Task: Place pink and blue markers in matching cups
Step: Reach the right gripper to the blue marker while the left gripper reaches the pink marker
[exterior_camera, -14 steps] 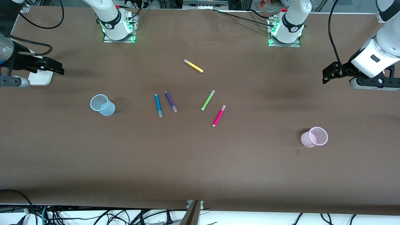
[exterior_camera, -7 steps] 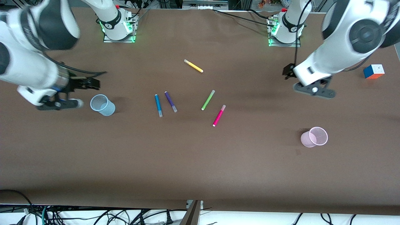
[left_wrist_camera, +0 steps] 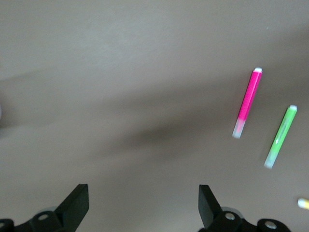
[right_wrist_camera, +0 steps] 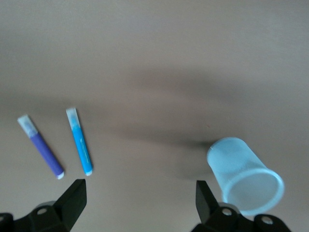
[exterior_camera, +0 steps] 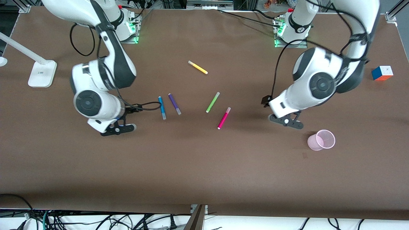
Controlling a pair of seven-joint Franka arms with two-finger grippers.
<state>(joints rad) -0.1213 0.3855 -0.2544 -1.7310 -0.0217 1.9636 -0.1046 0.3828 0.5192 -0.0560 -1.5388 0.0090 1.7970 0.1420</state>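
The blue marker (exterior_camera: pixel 162 107) lies on the table beside a purple pen, and the pink marker (exterior_camera: pixel 224 118) lies nearer the left arm's end. The pink cup (exterior_camera: pixel 321 140) stands upright. The blue cup is hidden under the right arm in the front view; the right wrist view shows it (right_wrist_camera: pixel 246 176) upright, with the blue marker (right_wrist_camera: pixel 79 141) apart from it. My right gripper (exterior_camera: pixel 131 109) is open and empty, over bare table between them (right_wrist_camera: pixel 140 200). My left gripper (exterior_camera: pixel 265 101) is open and empty (left_wrist_camera: pixel 143 203), over the table between the pink marker (left_wrist_camera: pixel 248 102) and the pink cup.
A purple pen (exterior_camera: pixel 174 103), a lime-green pen (exterior_camera: pixel 212 102) and a yellow pen (exterior_camera: pixel 197 67) lie near the middle. A colour cube (exterior_camera: pixel 382 72) sits toward the left arm's end. A white lamp base (exterior_camera: pixel 41 74) stands toward the right arm's end.
Both arms have swung in from the table's ends toward the middle and come lower. The right arm now covers the blue cup in the front view. The pens and cups have not moved.
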